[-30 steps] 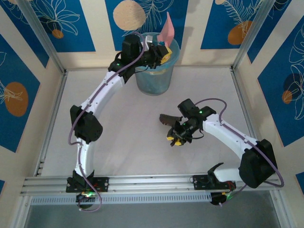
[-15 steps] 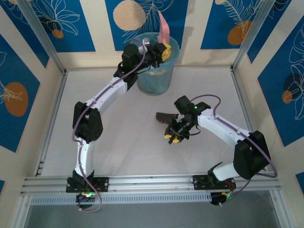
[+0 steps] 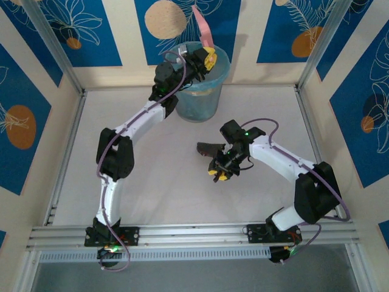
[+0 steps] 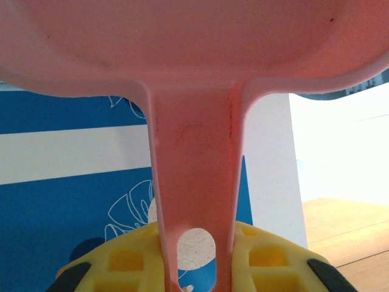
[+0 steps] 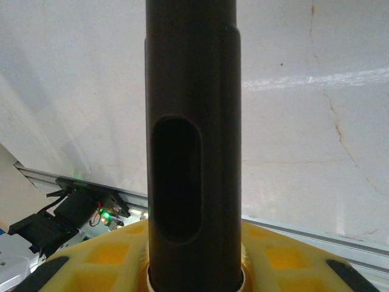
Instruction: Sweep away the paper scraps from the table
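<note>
My left gripper [image 3: 208, 59] is shut on the handle of the pink dustpan [image 3: 200, 24], held at the rim of the blue bin [image 3: 197, 103] with the pan standing up against the back wall. In the left wrist view the dustpan [image 4: 194, 61] fills the top and its handle runs down between the yellow fingers [image 4: 127, 261] of the left gripper [image 4: 194, 267]. My right gripper [image 3: 219, 175] is shut on the dark brush [image 3: 208, 150] over the middle of the white table [image 3: 158, 188]. The brush handle [image 5: 191, 121] rises from the right gripper [image 5: 194, 274]. The paper scraps are out of view.
The translucent blue bin stands at the back centre of the table against the patterned wall [image 3: 79, 30]. Aluminium rails [image 3: 182, 234] edge the table in front, where both arm bases are bolted. Upright rails stand at the back corners.
The left arm has swung the dustpan higher and turned it more edge-on above the bin. The right arm has drifted a little left and back with the brush.
</note>
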`<state>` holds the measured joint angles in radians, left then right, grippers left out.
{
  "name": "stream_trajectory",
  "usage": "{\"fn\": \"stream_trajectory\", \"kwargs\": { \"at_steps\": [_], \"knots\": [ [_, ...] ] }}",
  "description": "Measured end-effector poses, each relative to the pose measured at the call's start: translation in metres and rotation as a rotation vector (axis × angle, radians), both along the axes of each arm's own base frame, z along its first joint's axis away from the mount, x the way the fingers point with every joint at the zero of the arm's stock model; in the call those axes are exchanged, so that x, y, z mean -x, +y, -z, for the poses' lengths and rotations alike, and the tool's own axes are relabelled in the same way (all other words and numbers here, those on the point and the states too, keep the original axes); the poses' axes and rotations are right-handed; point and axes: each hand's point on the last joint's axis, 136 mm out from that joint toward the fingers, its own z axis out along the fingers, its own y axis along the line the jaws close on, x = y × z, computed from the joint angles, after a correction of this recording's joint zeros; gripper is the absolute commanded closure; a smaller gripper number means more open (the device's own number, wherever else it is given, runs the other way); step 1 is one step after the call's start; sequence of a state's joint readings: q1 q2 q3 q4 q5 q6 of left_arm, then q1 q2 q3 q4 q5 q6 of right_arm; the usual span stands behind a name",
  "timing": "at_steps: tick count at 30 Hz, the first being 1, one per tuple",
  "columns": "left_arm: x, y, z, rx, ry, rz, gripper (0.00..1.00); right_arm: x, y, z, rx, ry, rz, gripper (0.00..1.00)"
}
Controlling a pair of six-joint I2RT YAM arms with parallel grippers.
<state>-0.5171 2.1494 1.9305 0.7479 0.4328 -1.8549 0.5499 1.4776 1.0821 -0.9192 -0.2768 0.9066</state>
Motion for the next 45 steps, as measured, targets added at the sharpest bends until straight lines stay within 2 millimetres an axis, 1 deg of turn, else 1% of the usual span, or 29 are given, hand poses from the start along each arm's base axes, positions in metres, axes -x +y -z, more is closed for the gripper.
{"fn": "stream_trajectory", "kwargs": {
  "at_steps": [4,9,13,20,23,28,30,32,35,38,41,43,45],
  "knots": [
    [-0.001,0.004,-0.007,0.059,-0.007,-0.005,1.0,-0.001,0.001,-0.002,-0.002,-0.005,0.0,1.0],
    [0.002,0.011,-0.021,0.126,-0.03,-0.008,1.0,-0.002,0.0,-0.004,0.001,-0.008,0.0,1.0],
    [0.005,0.014,-0.028,0.161,-0.037,-0.003,1.0,-0.002,0.0,-0.003,0.004,-0.009,0.001,1.0],
    [0.007,0.015,-0.031,0.181,-0.035,0.009,1.0,-0.006,-0.004,-0.004,0.019,-0.028,0.01,1.0],
    [0.008,0.013,-0.024,0.16,-0.032,0.021,1.0,-0.009,-0.008,-0.008,0.027,-0.056,0.024,1.0],
    [0.009,0.005,0.009,0.002,0.011,0.027,1.0,-0.018,-0.022,-0.022,0.033,-0.124,0.081,1.0],
    [0.014,0.004,0.016,-0.068,0.014,0.034,1.0,-0.023,-0.03,-0.03,0.032,-0.161,0.113,1.0],
    [0.021,0.005,0.016,-0.138,0.0,0.039,1.0,-0.027,-0.037,-0.037,0.031,-0.192,0.142,1.0],
    [0.037,0.007,0.016,-0.27,-0.033,0.047,1.0,-0.033,-0.046,-0.048,0.031,-0.243,0.181,1.0],
    [0.053,0.013,0.02,-0.472,-0.079,0.033,1.0,-0.038,-0.055,-0.058,0.027,-0.309,0.212,1.0],
    [0.071,0.022,0.022,-0.69,-0.166,0.007,1.0,-0.042,-0.062,-0.066,0.023,-0.39,0.233,1.0],
    [0.085,0.032,0.027,-0.832,-0.226,-0.012,1.0,-0.043,-0.065,-0.07,0.018,-0.435,0.238,1.0],
    [0.102,0.042,0.039,-0.987,-0.284,-0.022,1.0,-0.045,-0.067,-0.074,0.014,-0.487,0.239,1.0]
  ]
}}
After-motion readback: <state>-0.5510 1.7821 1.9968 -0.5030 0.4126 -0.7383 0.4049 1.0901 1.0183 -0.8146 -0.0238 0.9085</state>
